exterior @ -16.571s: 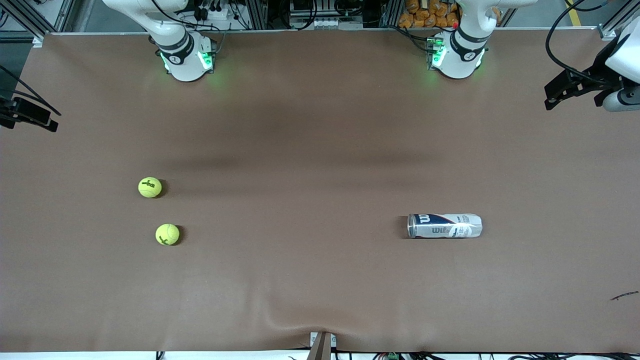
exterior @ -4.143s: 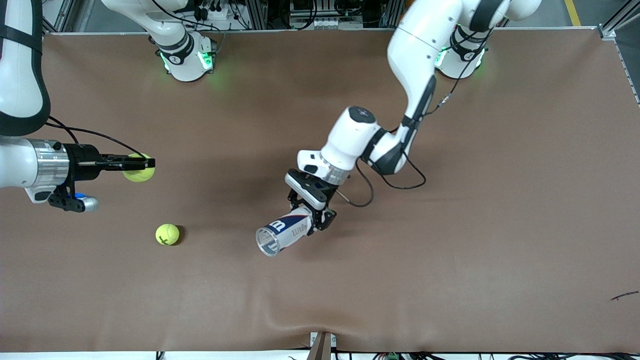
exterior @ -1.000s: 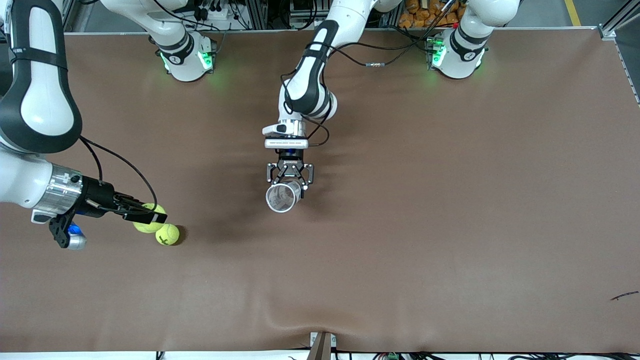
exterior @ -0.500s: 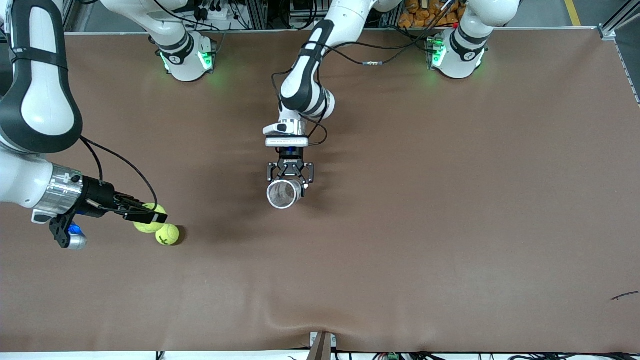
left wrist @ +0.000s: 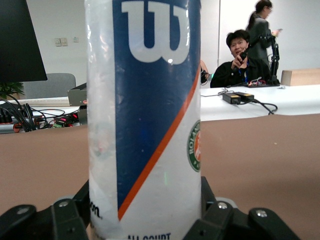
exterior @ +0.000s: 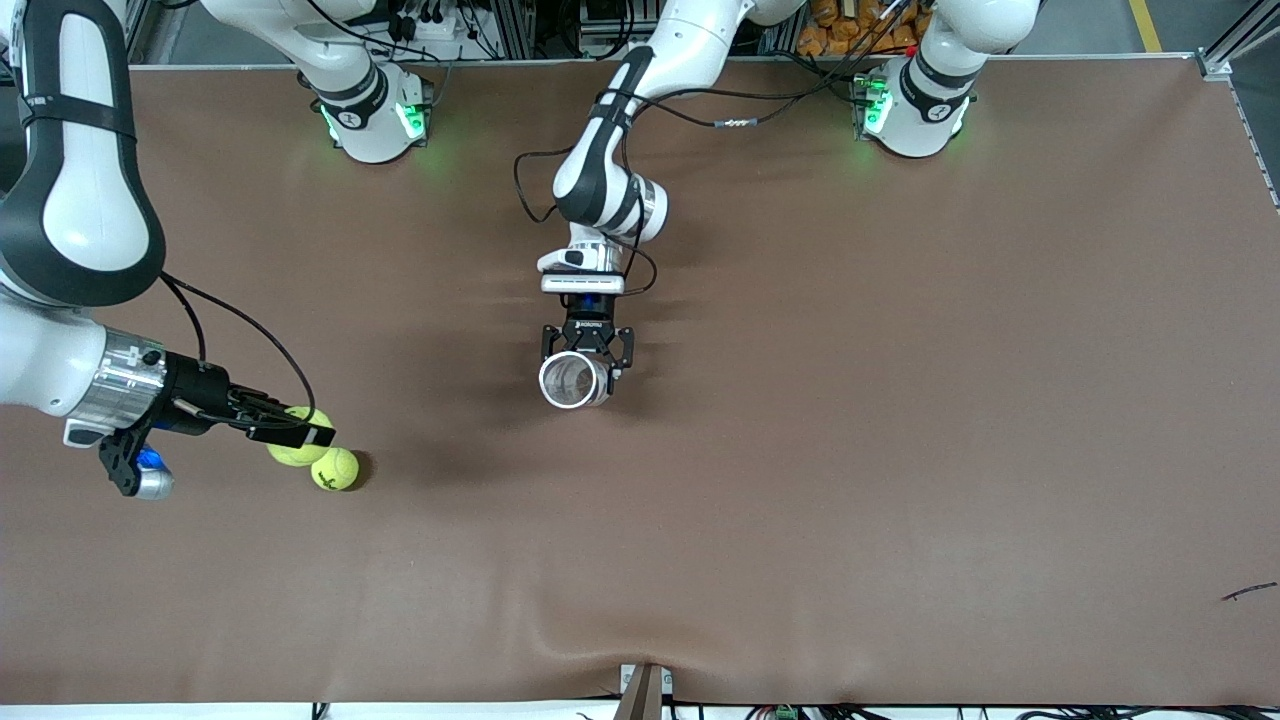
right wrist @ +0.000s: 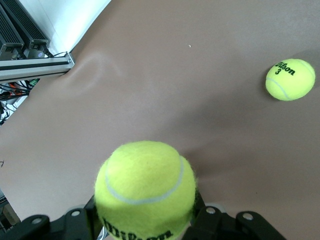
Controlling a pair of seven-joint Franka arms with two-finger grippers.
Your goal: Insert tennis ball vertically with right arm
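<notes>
just fuzzy yellow-green tennis ball point(right wrist: 145, 190)

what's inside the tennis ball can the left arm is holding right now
Nothing shows inside the can: the front view looks into its open mouth and no ball is in it. The left gripper clamps it upright; the label hides its inside in the wrist view.

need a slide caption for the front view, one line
Left end effector holds the tennis ball can upright, mouth up, mid-table; right end effector carries a tennis ball above the second ball.
</notes>
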